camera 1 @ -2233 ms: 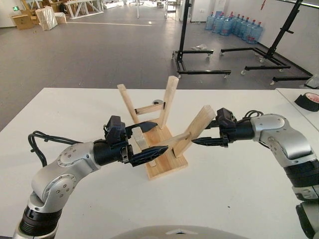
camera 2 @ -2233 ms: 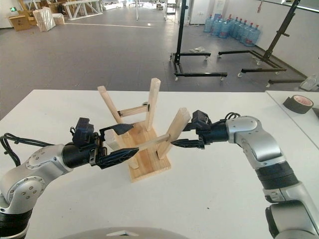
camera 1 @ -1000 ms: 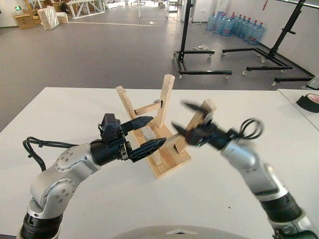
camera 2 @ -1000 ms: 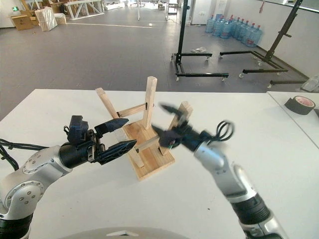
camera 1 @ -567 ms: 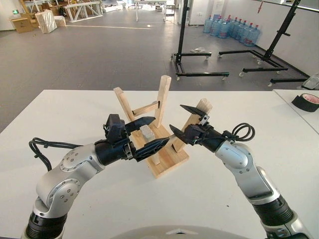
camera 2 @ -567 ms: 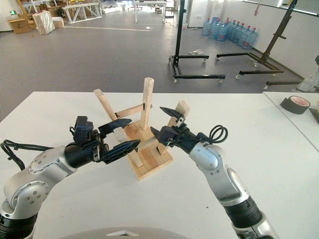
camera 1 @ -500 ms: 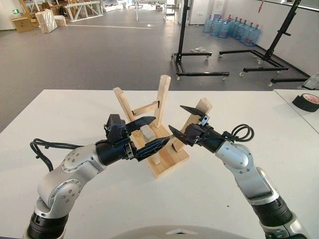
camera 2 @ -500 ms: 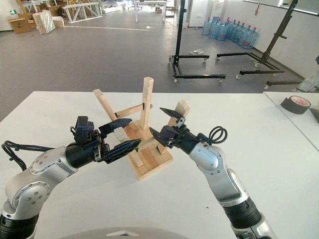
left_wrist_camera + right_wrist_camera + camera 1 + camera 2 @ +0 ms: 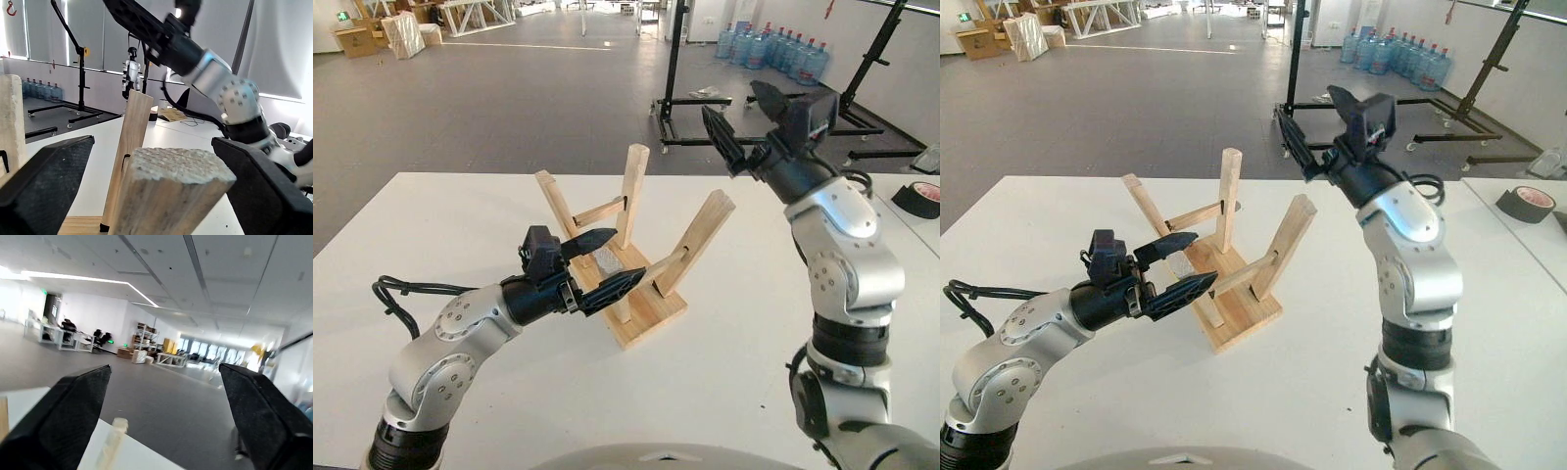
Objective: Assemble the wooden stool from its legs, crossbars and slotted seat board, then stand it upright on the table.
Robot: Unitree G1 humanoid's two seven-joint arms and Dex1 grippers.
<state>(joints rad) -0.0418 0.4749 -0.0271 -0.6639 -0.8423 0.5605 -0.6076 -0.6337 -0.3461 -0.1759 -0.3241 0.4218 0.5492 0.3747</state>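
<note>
The wooden stool lies upside down on the white table (image 9: 431,225), its slotted seat board (image 9: 646,311) flat and the legs pointing up. Two back legs are joined by a crossbar (image 9: 600,212). A tilted leg (image 9: 697,240) leans right with a crossbar (image 9: 651,269) in it. My left gripper (image 9: 628,254) is open, its fingers on either side of the fourth leg (image 9: 171,171), with gaps on both sides. My right gripper (image 9: 729,96) is open and empty, raised high above the table to the right of the stool.
A black tape roll (image 9: 920,199) lies at the table's far right. Black wheeled racks (image 9: 705,103) and water bottles (image 9: 783,49) stand on the floor beyond the table. The table in front of and right of the stool is bare.
My right arm has swung up and away from the tilted leg, from the leg's height to well above the stool. The left gripper has stayed around the fourth leg.
</note>
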